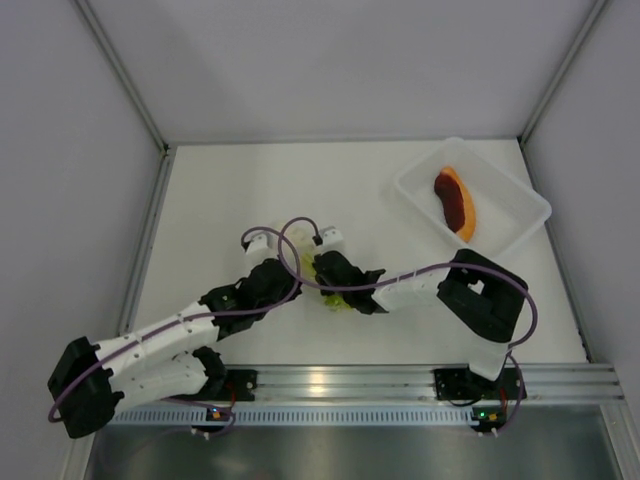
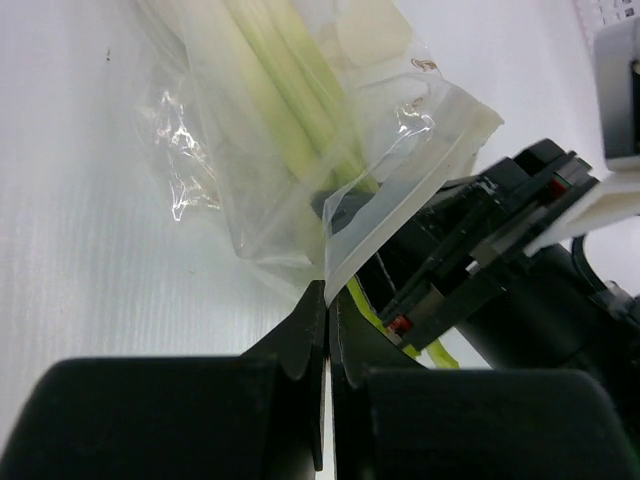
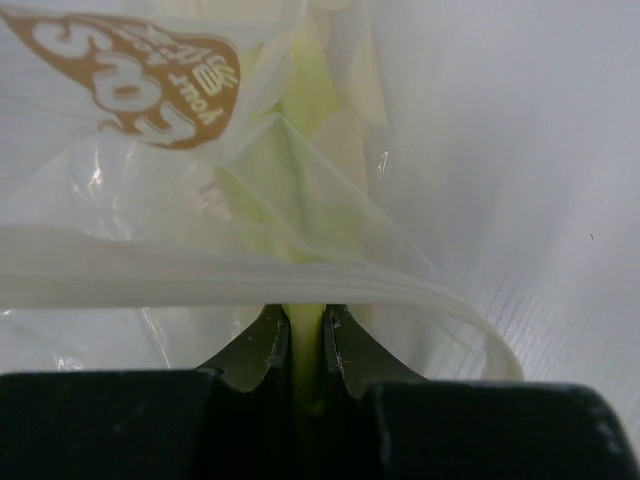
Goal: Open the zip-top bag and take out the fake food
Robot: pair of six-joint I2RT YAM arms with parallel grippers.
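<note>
The zip-top bag [image 2: 290, 140] lies at the table's middle [image 1: 307, 262], clear and crinkly, with a brown logo [image 3: 150, 80]. My left gripper [image 2: 327, 292] is shut on the bag's edge beside the zip strip [image 3: 200, 275]. Inside the bag's mouth, my right gripper [image 3: 305, 320] is shut on the pale green-yellow leafy stalk [image 3: 300, 120] of the fake food. The stalk's green end shows below the grippers [image 1: 341, 301]. In the left wrist view the right gripper's black body [image 2: 470, 260] sits right at the bag's opening. The orange and dark-red wedge [image 1: 456, 203] lies apart in a tray.
A rigid translucent tray [image 1: 512, 190] stands at the back right and holds the wedge. White walls close the table on the left, back and right. An aluminium rail [image 1: 330, 385] with the arm bases runs along the near edge.
</note>
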